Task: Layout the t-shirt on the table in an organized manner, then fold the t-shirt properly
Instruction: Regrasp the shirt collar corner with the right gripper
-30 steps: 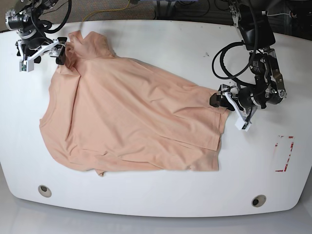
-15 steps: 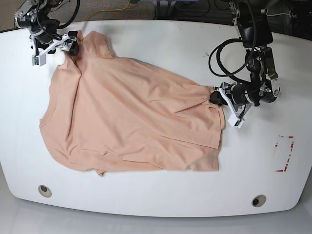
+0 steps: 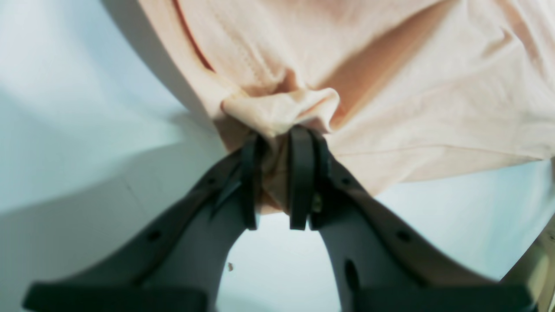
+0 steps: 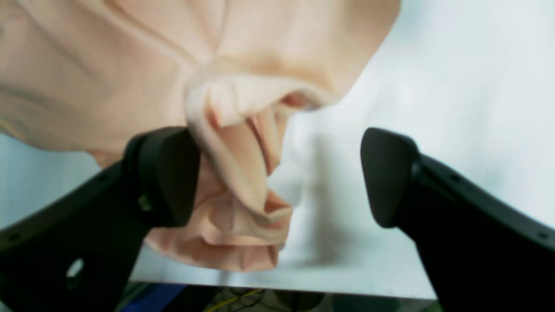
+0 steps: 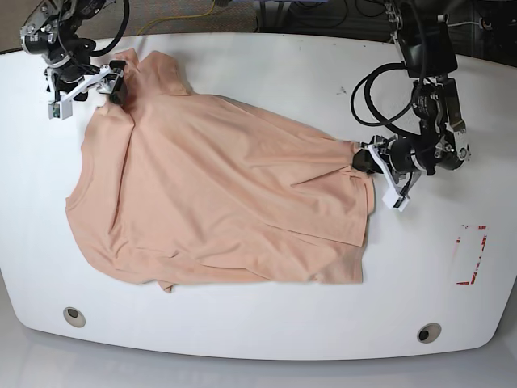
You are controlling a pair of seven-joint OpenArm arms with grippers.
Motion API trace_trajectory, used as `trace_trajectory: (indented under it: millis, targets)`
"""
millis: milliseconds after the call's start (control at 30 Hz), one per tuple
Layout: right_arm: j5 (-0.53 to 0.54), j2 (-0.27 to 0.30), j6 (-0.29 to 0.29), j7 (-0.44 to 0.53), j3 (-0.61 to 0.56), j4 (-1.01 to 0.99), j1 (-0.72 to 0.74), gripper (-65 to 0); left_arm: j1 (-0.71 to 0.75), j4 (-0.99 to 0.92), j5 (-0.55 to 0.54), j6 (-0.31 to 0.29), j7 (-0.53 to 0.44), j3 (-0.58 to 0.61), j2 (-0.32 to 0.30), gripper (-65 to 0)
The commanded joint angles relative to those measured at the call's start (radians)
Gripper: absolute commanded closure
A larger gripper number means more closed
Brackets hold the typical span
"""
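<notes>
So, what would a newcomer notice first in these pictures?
The peach t-shirt spread crumpled across the white table. At the base view's right, the left gripper is shut on a bunch of its edge. At far left, the right gripper is open around another bunched edge.

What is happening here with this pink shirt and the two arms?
A two-armed robot is spreading a peach-pink cotton t-shirt out on a glossy white table. The left gripper is shut on a bunched edge of the fabric. The right gripper is open, with a gathered fold of cloth lying against one finger, not yet pinched. The t-shirt lies mostly flat but wrinkled, and no fold has been made.
</notes>
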Motion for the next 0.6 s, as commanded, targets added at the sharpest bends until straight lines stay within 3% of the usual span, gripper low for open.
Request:
trace_trajectory:
  millis: [0, 567]
  targets:
    - [0.013, 0.013, 0.001, 0.017, 0.005, 0.031, 0.013, -55.5, -0.003, 0.004, 0.052, 0.006, 0.039, -0.005, -0.027, -6.0]
    - [0.004, 0.033, 0.001, -0.053, 0.055, -0.114, 0.206, -55.3, 0.043, 0.003, 0.05, 0.004, -0.003, -0.005, -0.102, -4.4]
